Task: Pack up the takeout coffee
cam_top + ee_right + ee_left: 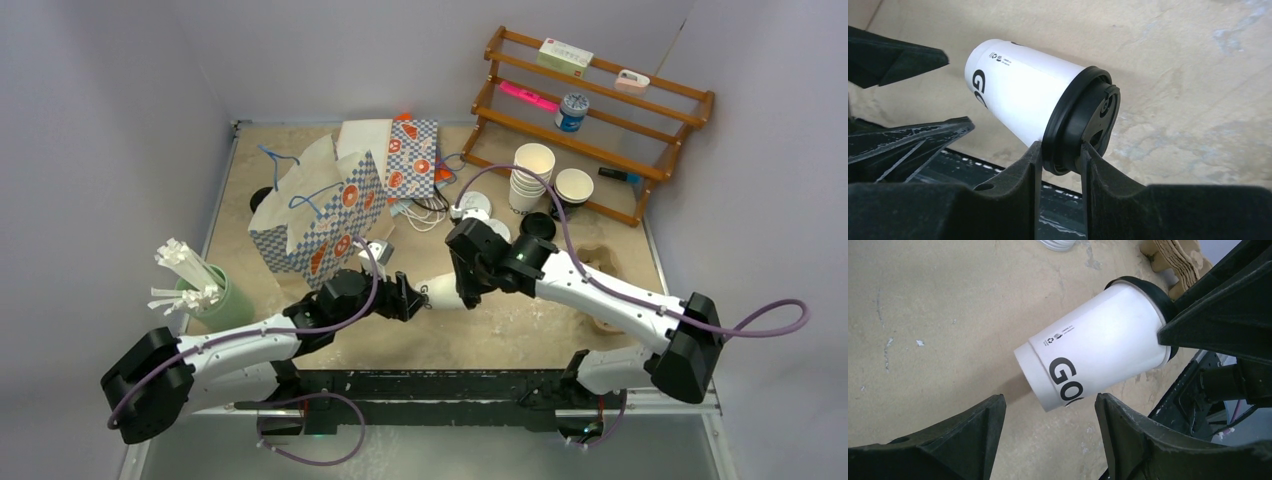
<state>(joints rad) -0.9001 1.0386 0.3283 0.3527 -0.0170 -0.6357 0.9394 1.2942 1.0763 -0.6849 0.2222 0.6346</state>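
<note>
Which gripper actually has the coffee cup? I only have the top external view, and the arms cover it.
Observer: The right gripper. In its wrist view it pinches the rim of the black lid on the cup.
Operator: And the left one?
Observer: The left gripper is open. Its fingers stand on either side of the cup's base without touching it.
Operator: Is the lid on properly?
Observer: It looks fully seated. The cup is tipped sideways, with its base pointing toward the left gripper.
</note>
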